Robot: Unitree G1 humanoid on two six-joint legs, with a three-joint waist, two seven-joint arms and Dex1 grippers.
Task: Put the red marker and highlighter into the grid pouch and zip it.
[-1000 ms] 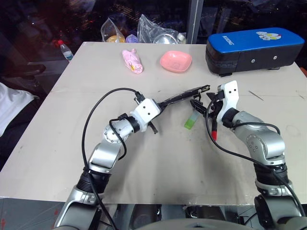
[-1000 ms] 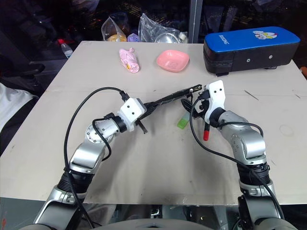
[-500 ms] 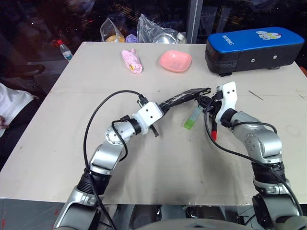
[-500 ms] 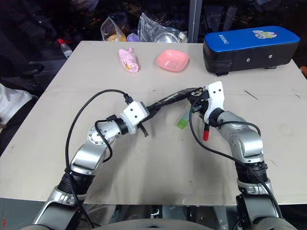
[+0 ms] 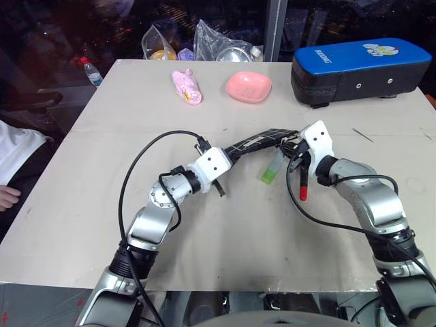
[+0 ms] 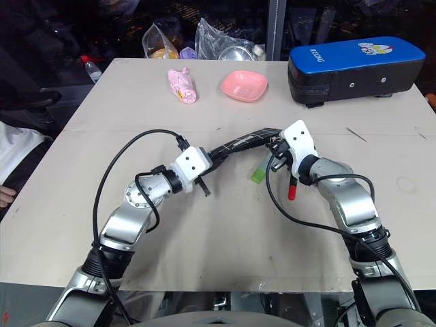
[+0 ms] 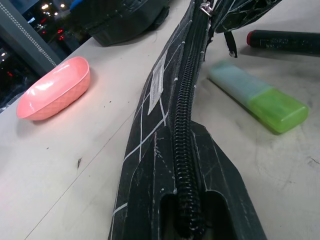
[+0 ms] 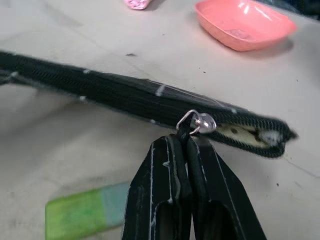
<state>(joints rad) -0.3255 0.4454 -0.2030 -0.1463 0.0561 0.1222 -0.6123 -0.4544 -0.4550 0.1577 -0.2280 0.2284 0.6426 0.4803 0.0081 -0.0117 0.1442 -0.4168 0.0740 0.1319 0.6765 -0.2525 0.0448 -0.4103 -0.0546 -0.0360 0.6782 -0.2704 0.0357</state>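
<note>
The right gripper is pinching its fingers tight on the zipper pull at the pouch's open end. The left gripper is clamping closed on the opposite end of the grid pouch, which is hanging edge-up between the two, just above the table, at the frame's centre. The highlighter is lying on the table just below the pouch. The red marker is lying right of it, under the right wrist.

Silver jointed arms, white wrist housings, looping black cables, black-fingered right gripper
</note>
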